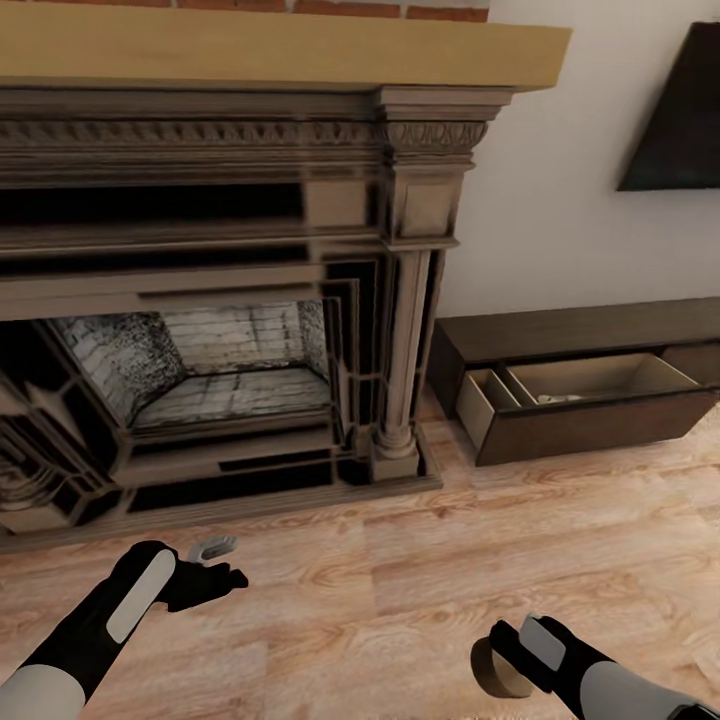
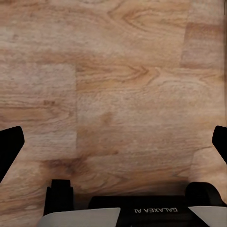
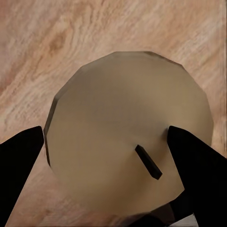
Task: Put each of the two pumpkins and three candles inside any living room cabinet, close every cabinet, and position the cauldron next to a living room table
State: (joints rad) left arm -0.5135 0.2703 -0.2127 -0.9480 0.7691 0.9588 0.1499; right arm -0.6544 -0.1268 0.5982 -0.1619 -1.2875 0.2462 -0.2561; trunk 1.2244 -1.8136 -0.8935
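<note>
Right pincer [image 3: 111,156]: clamped on a candle [image 3: 127,137], wick facing the camera.
Left pincer [image 2: 113,142]: wide, over bare floor [image 2: 113,71].
Cabinet [image 1: 590,335]: drawer [image 1: 585,400] open, far ahead of right pincer; perhaps something pale inside.

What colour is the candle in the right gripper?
Pale beige-grey with a short dark wick; the candle shows best in the right wrist view.

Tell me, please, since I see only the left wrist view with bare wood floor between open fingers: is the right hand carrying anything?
Observer: Yes, the right hand is closed on a candle, wick facing the camera.
Operator: Thank you. Is a cabinet ready to take it?
Observer: The cabinet stands right of the fireplace, with one drawer pulled open.
Operator: Is that drawer empty?
Observer: No, something pale lies inside; it is too small to identify.
</note>
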